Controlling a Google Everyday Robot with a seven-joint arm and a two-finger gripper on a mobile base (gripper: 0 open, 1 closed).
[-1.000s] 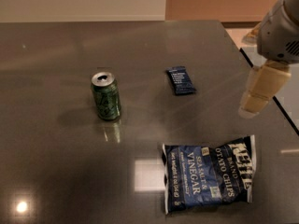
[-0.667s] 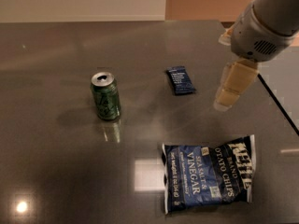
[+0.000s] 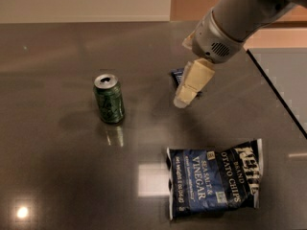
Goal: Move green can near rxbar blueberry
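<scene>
the hand (image 3: 184, 96), open or closed i cannot tell, hangs over the rxbar blueberry (image 3: 176, 75); clipping the upright green can (image 3: 109, 99) sideways could topple it.

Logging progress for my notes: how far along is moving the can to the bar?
Done: nothing; the can stands upright, well left of the bar. In hand: the tool hovers by the bar, partly hiding it, not at the can. Left: reach the can, grasp it, set it beside the bar.
</scene>
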